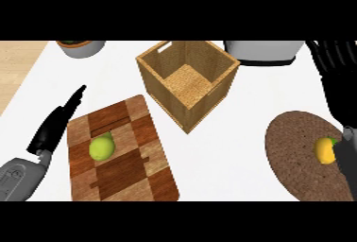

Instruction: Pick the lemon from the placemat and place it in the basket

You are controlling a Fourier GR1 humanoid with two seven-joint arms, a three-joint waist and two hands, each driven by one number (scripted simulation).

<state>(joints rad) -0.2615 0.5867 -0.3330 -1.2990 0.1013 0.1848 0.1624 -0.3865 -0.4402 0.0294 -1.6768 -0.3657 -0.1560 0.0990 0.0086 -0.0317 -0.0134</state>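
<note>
Lemon sits on the round brown placemat at the right side of my view, toward the mat's right edge. My right robot wrist comes in at the right border and overlaps the lemon's right side in my view; most of the hand shows beyond the lemon, its fingers extended toward the top, and it does not hold the fruit. Above it, along the right border, I see the hand as a black ribbed shape running up to the top corner.

Left robot hand is at the left, just beside the wooden board, fingers straight and pointing up and to the right, holding nothing. Its grey forearm enters from the lower left corner.

The board lies on the white desk at the left, and a lime rests on its left half, well apart from the lemon.

The basket, an open square wooden box with a woven floor, stands at the upper middle between board and placemat, tilted corner-on to me. I see nothing inside it.

Along the far edge, a grey pot sits at the upper left and a pale grey appliance at the upper right, just beyond the basket.
</note>
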